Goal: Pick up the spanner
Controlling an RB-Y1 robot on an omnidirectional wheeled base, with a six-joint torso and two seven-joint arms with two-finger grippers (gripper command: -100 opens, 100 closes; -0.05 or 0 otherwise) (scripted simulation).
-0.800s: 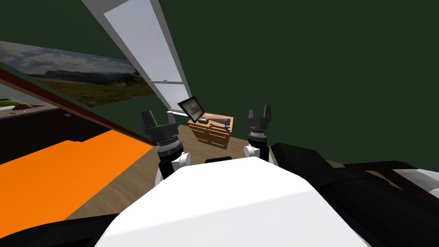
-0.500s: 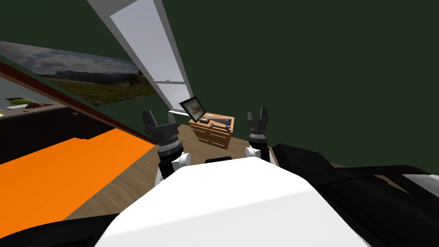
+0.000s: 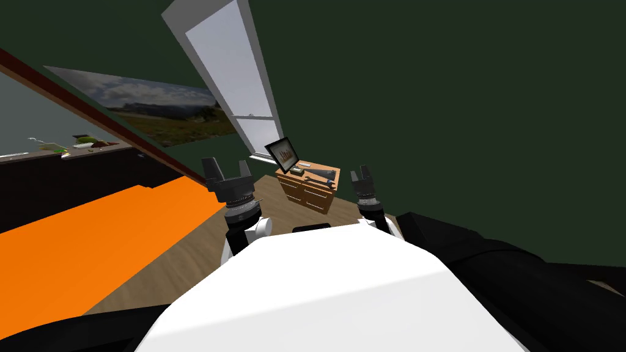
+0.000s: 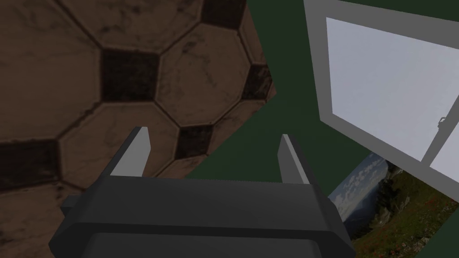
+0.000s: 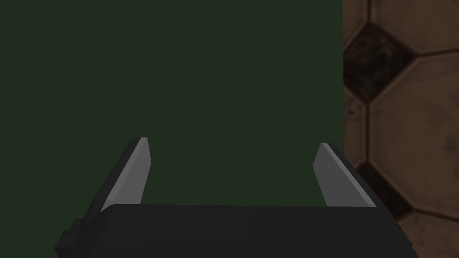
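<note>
The spanner (image 3: pixel 318 176) is a long grey tool lying on top of a small wooden chest of drawers (image 3: pixel 309 194) by the dark green wall, some way ahead of me. A framed picture (image 3: pixel 282 153) leans at the chest's left end, with a few small items beside it. My left gripper (image 3: pixel 227 167) is raised ahead of my chest, and its fingers (image 4: pixel 134 152) stand open with nothing between them. My right gripper (image 3: pixel 362 175) sits lower, just right of the chest in the head view. Its fingers (image 5: pixel 130 174) are open and empty. Both grippers are well short of the spanner.
A broad orange surface (image 3: pixel 92 244) fills the left side, with a dark ledge holding small items (image 3: pixel 61 150) behind it. A window (image 3: pixel 235 79) and a landscape picture (image 3: pixel 159 110) hang on the wall. Black furniture (image 3: pixel 489 269) lies at my right. Wooden floor (image 3: pixel 293 211) leads to the chest.
The head view has swung, so the chest and window sit a little further right. My right gripper has dropped lower; the left gripper has held its place.
</note>
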